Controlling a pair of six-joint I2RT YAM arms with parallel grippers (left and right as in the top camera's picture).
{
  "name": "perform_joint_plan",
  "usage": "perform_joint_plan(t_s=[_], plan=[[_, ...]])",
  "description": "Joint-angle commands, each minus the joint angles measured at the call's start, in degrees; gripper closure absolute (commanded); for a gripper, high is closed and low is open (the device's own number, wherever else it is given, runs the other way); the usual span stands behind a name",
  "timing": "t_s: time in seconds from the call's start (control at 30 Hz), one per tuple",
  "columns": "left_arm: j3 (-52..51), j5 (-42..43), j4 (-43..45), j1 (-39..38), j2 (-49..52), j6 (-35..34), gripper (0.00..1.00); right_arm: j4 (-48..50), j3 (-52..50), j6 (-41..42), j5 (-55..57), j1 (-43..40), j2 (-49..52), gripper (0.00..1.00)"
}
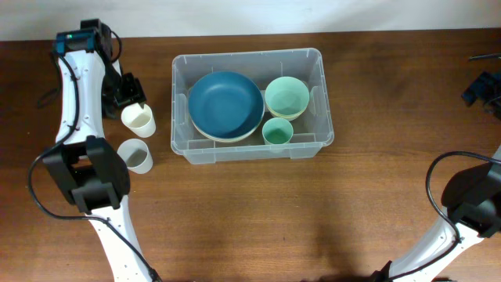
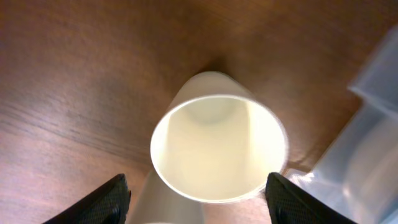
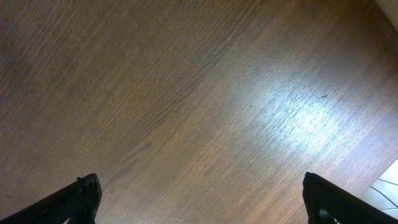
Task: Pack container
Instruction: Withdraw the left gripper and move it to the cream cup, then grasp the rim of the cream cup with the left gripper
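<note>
Overhead: the container (image 1: 182, 117) sits top-centre on the desk (image 1: 250, 211), upright, lid off. Inside, L to R: a big blue bowl (image 1: 227, 104) nested on a pale one whose rim shows beneath it, a light green bowl (image 1: 286, 96) in the back R corner, and a small teal cup (image 1: 277, 131) just in front of that bowl. Outside, near the container's L wall, are two upright cups, a cream cup (image 1: 138, 119) and a grey-white cup (image 1: 136, 156) closer to the front, both empty. The left gripper (image 1: 131, 98) hangs at the cream cup's far side.

Left wrist: jaws spread wide, and the cream cup fills the gap between the fingers (image 2: 106, 202) – can't tell if either pad touches it. The grey-white cup's side pokes in at the bottom, the container corner at R.

Right wrist: the right gripper (image 3: 202, 205) is wide apart w/ nothing in it – bare desk below.
</note>
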Motion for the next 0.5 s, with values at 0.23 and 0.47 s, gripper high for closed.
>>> perform_joint_plan(t_s=[0.23, 0.47], plan=[[-6.27, -0.61, 2.86, 4.50, -0.50, -1.57, 0.28, 0.04, -0.04, 0.66, 0.92, 0.20, -0.24, 0.01], [-9.14, -0.57, 6.19, 4.74, -0.39, -1.14, 0.29, 0.04, -0.04, 0.66, 0.92, 0.20, -0.24, 0.01]])
